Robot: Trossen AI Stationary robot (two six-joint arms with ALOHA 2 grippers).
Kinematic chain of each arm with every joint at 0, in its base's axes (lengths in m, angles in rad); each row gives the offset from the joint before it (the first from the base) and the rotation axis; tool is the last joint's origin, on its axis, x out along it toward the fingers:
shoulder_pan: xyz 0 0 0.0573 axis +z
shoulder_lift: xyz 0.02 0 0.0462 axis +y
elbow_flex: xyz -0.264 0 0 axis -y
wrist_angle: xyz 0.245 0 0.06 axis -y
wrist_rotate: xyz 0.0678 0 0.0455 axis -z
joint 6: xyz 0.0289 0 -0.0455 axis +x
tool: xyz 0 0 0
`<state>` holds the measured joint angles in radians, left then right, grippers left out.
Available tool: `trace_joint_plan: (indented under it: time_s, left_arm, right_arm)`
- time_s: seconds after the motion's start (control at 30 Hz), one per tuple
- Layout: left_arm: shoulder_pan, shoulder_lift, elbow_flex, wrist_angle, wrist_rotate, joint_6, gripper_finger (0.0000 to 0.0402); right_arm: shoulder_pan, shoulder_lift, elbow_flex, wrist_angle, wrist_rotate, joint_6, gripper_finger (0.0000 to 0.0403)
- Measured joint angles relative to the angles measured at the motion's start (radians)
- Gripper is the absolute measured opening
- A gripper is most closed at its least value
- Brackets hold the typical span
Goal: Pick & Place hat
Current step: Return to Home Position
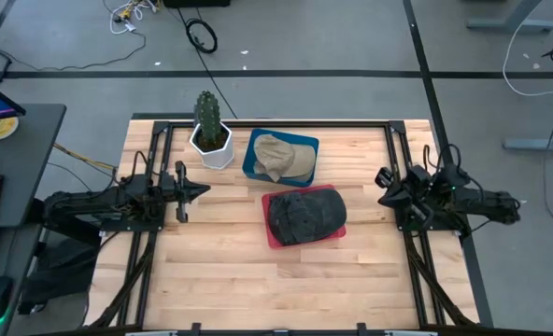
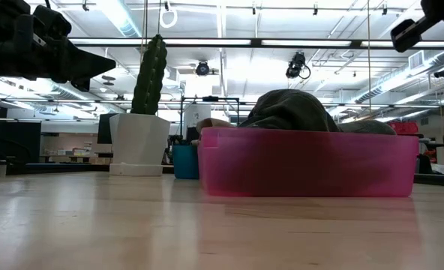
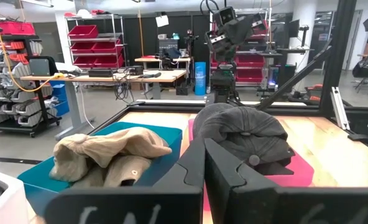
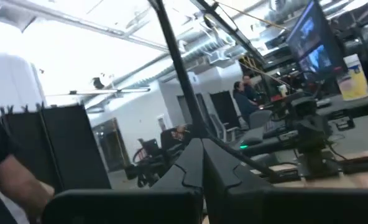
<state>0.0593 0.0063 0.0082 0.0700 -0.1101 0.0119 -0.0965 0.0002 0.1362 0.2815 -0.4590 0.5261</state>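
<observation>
The left gripper [image 1: 200, 191] is hanging at the middle left of the high view, over the left rail of the table [image 1: 239, 280], with its fingers [image 3: 190, 171] pressed together on nothing; the right gripper [image 1: 385, 185] is hanging at the middle right, over the right rail, its fingers also pressed together and empty; both are well apart from the bins. Between them, in the centre of the frame, the black cap [image 1: 306, 215] is lying in the red bin [image 1: 271, 233], filling it and rising above its rim in the low view; just above it in the frame, the tan cap [image 1: 284, 157] is lying in the blue bin [image 1: 248, 164]; a cactus [image 1: 206, 112] in a white pot [image 1: 211, 151] is standing to the left of the blue bin. No cap is lying loose on the table, so I am judging the placing as done; both arms are looking folded at the sides, so only the settling at home is remaining, if anything.
</observation>
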Motion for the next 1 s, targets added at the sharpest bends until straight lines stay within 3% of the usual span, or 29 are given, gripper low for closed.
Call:
trace_joint_plan:
  time_s: [0.1,0.4,0.6,1.0]
  left_arm:
    - [0.000,0.000,0.000,0.000,0.000,0.000,0.0003]
    - [0.000,0.000,0.000,0.000,0.000,0.000,0.0003]
    - [0.000,0.000,0.000,0.000,0.000,0.000,0.0003]
    - [0.000,0.000,0.000,0.000,0.000,0.000,0.0003]
  right_arm:
    - [0.036,0.000,-0.002,0.003,0.033,-0.043,0.0000]
    - [0.098,0.000,-0.002,-0.031,0.001,-0.089,0.0000]
    - [0.101,0.000,-0.002,-0.163,0.133,-0.215,0.0000]
    - [0.100,-0.001,-0.027,-0.312,0.242,-0.369,0.0000]
